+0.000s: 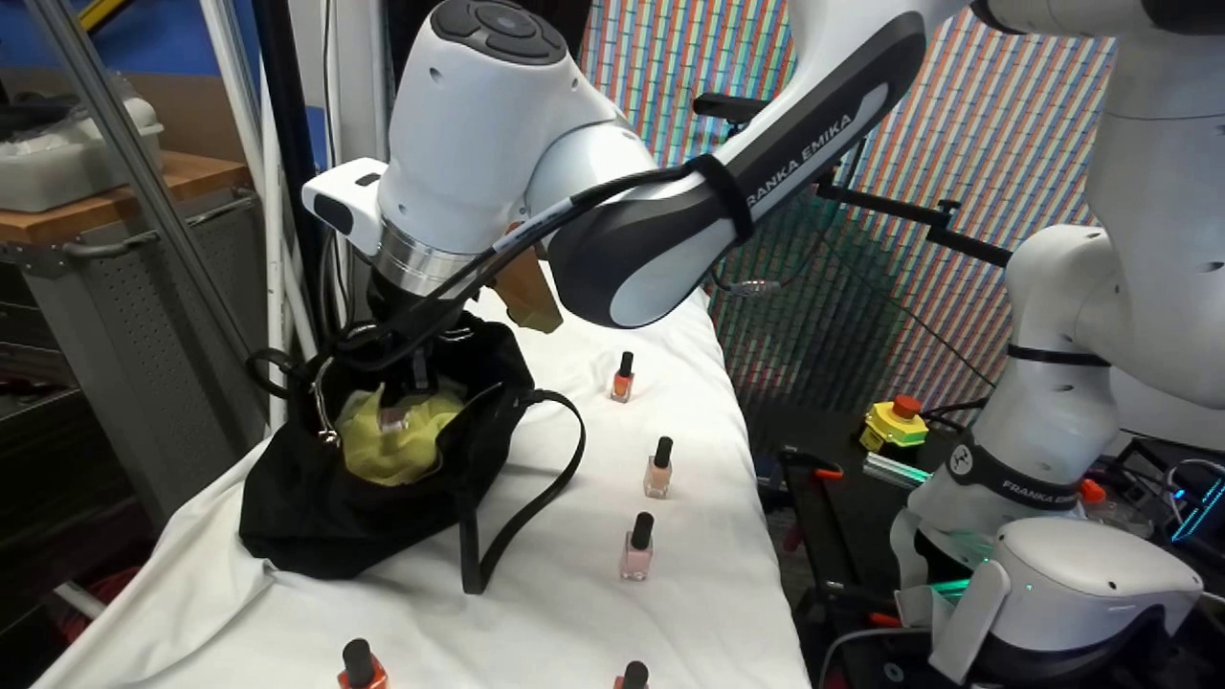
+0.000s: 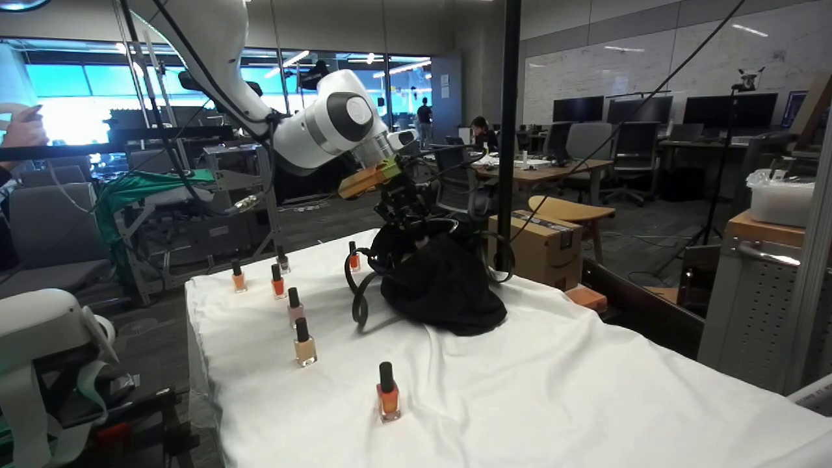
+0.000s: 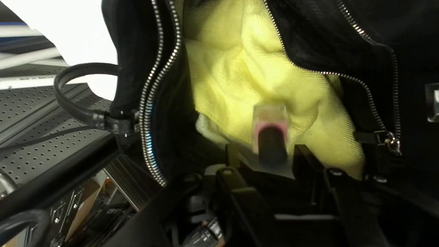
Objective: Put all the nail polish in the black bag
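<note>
In the mouth of the black bag, my gripper points down with its fingers apart. A pink nail polish bottle with a dark cap is between the fingertips, blurred, with a gap on each side of the cap. Below it lies the yellow-green lining. Several more nail polish bottles stand upright on the white cloth, among them an orange one, a peach one, a pink one and, nearest in an exterior view, an orange-red one. The bag hides the fingertips in that view.
White cloth covers the table. A looped strap lies on it beside the bag, and another loop sticks out at the opposite side. Zip edges frame the bag's opening. A dark pole rises behind the bag.
</note>
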Controlling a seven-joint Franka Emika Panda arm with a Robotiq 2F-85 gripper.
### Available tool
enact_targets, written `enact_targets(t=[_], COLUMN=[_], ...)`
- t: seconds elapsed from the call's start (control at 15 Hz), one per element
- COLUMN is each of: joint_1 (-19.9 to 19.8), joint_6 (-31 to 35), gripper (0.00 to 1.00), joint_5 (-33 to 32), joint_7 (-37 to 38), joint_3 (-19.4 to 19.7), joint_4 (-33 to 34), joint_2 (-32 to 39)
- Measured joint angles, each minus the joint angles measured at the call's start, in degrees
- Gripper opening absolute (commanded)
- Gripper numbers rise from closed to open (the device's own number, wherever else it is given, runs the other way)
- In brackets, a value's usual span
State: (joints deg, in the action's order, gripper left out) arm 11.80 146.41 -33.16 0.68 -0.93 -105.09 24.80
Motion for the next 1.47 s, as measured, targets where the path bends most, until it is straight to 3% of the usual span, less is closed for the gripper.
enact_targets(t=[0.13, 0.2, 0.67, 1.13, 1.47], joint_1=[0.5, 0.7, 1.2, 1.0, 0.5], joint_6=[0.1, 0.1, -2.4, -9.1, -13.4], gripper=[0.97, 0.99, 1.0, 1.0, 1.0], joint_5=[0.0, 0.0, -0.1, 5.0, 7.9], joint_7=[0.9, 1.4, 2.0, 2.5, 10.4], joint_3=[0.7, 1.0, 1.0, -2.4, -4.9], joint_4=[0.6, 0.6, -4.2, -21.1, -33.0], joint_2=[0.5, 0.6, -3.4, -21.6, -34.4])
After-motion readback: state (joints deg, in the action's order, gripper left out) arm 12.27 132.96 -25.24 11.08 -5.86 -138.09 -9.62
